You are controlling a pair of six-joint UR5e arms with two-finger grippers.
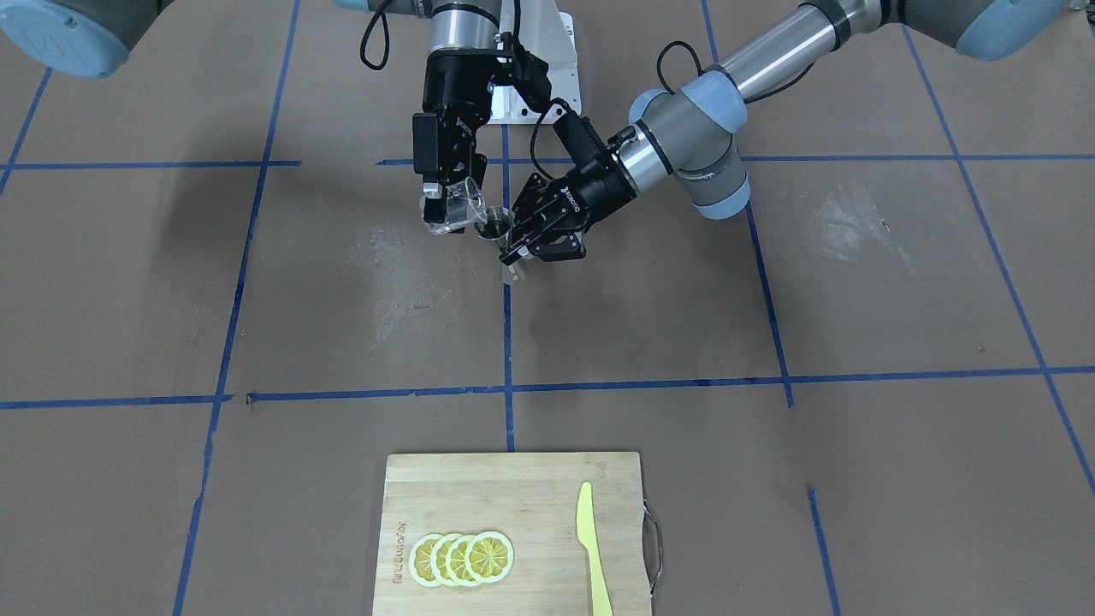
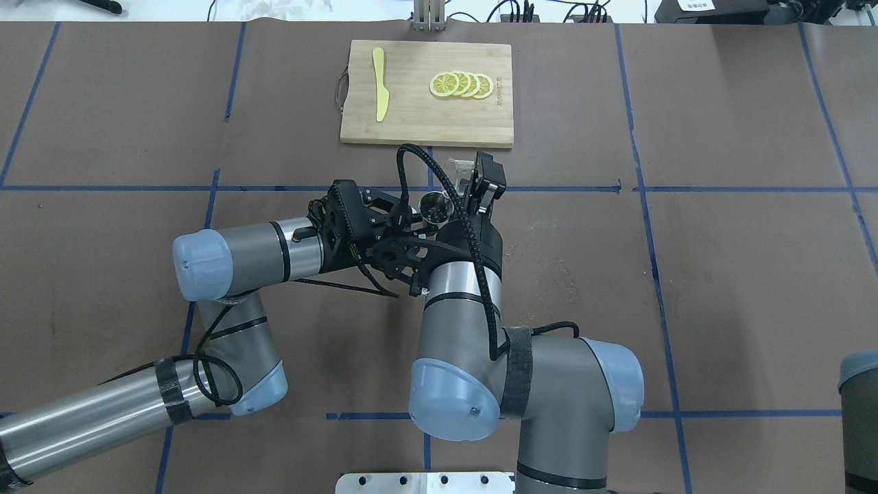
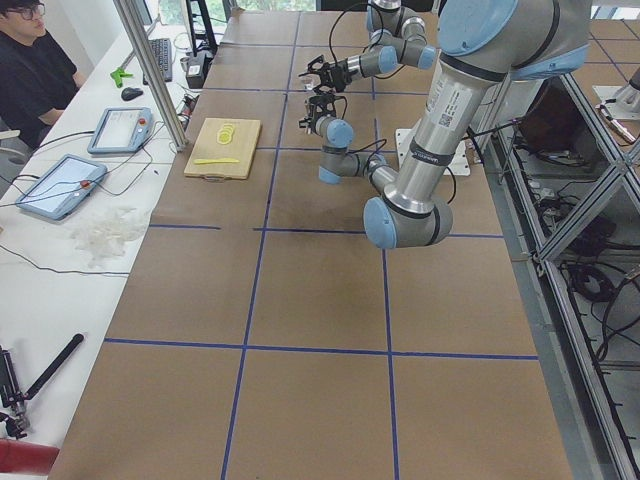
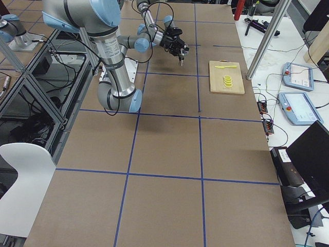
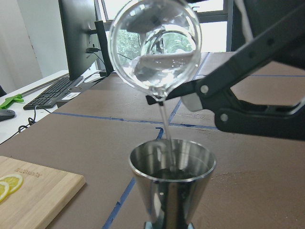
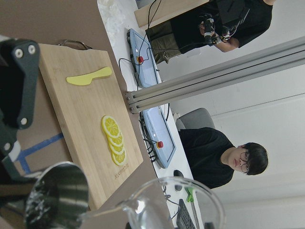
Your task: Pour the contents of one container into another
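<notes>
Pouring a thin stream (image 5: 164,119) from glass cup (image 1: 453,210), clamped tilted in right pincer (image 1: 447,192), into jigger (image 1: 494,227), clamped in left pincer (image 1: 517,241), above mid surface (image 1: 684,299). Probably light, stiff, slick, breakable: grip cup by side wall below rim, jigger at waist, firm not crushing.

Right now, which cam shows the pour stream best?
Left wrist: close up, the stream falls from the glass cup into the jigger. Right wrist shows mostly rims; front-facing and overhead show both tiny; side views nothing.
</notes>
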